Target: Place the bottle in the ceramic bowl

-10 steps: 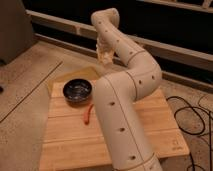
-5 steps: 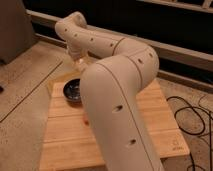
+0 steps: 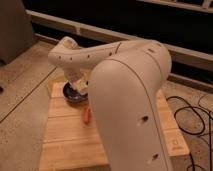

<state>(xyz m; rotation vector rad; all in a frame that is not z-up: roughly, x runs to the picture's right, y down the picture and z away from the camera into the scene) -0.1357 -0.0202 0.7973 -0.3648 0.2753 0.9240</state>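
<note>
The black ceramic bowl (image 3: pixel 74 95) sits at the back left of the wooden table (image 3: pixel 65 140), partly covered by my arm. My gripper (image 3: pixel 76 83) hangs at the end of the white arm, right over the bowl and well above its rim. The bottle is in the gripper, not yet in the bowl. The arm's large white link (image 3: pixel 130 110) fills the middle and right of the camera view and hides much of the table.
A small orange-red object (image 3: pixel 86 116) lies on the table just in front of the bowl. Black cables (image 3: pixel 192 117) lie on the speckled floor to the right. A dark wall with a rail runs behind.
The arm has swung left and down, bringing the gripper from above the table's back edge to well above the bowl. The arm now hides more of the table.
</note>
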